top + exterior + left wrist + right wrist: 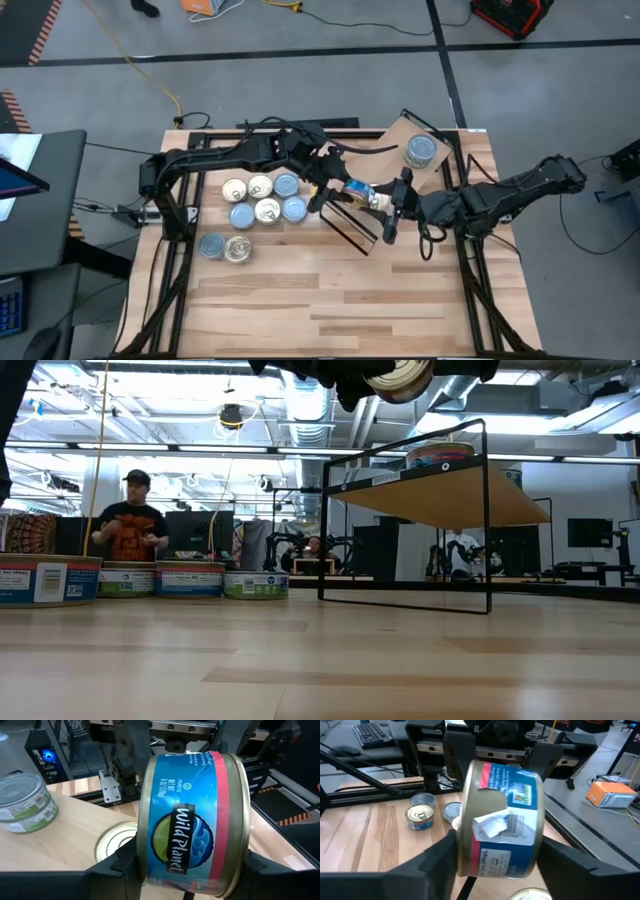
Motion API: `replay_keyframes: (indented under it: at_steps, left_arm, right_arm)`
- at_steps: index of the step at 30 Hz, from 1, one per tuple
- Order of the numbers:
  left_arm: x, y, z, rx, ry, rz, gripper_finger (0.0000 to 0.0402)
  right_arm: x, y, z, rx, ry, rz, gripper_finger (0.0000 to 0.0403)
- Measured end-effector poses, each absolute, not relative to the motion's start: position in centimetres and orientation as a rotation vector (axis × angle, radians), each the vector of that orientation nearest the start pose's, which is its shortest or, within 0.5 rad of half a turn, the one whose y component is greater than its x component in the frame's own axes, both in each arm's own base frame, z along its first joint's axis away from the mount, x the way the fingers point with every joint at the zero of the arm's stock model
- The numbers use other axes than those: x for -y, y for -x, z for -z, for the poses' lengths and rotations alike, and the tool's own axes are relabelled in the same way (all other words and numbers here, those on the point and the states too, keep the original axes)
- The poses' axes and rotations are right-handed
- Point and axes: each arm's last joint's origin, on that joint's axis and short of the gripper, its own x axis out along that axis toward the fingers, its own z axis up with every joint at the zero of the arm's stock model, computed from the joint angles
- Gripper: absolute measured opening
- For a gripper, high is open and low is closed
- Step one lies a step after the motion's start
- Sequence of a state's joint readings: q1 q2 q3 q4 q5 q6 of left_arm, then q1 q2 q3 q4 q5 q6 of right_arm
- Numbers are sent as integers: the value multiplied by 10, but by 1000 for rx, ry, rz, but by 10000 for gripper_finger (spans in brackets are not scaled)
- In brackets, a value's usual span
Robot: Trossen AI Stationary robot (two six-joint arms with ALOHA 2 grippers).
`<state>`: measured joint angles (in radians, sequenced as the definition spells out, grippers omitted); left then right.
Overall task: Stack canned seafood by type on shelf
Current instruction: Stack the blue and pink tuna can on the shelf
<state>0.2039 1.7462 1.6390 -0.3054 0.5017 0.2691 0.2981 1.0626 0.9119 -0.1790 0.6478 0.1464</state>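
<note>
Canned seafood tin (358, 190) with a blue label, held on edge in the air above the front edge of the shelf (400, 135), clamped across its flat faces by the left gripper (345, 190), fingers (125, 865) at a middling width and pressed to both sides. Flanked from the opposite side by the right gripper (390, 205), reaching in over the shelf's front corner; cannot tell whether clamped on the tin or only closing beside it. Seen from the low view high above the shelf board (440, 495), near the picture's top. On the shelf, toward its far corner, a short stack of tins (421, 151) topped by a pale lid. To the left of the shelf on the tabletop, a cluster of six tins (262, 198), gold and light blue lids mixed, touching or nearly so. Farther left and nearer the table's front, two more tins (225, 246) side by side, one blue, one gold. Beyond the table, in the room behind, a person (130, 525) in a dark shirt and cap
</note>
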Motion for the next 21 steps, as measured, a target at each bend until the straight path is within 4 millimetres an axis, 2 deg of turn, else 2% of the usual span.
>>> replay_keyframes:
  at_steps: [3, 8, 14, 18, 21]
  left_arm:
    - [-66, -397, -359, -352, -131, 320, 194]
    - [-58, -398, -360, -355, -214, 275, 236]
    - [-53, -377, -391, -299, -362, 144, 280]
    - [-46, -363, -408, -252, -451, 137, 284]
    - [-34, -359, -411, -240, -496, 173, 283]
  right_arm:
    - [-51, -224, -327, -271, 2, 364, 225]
    - [-51, -221, -328, -277, 8, 358, 222]
    - [-47, -202, -335, -272, -55, 363, 230]
    - [-42, -190, -333, -315, -109, 388, 230]
    - [-36, -181, -330, -354, -175, 427, 226]
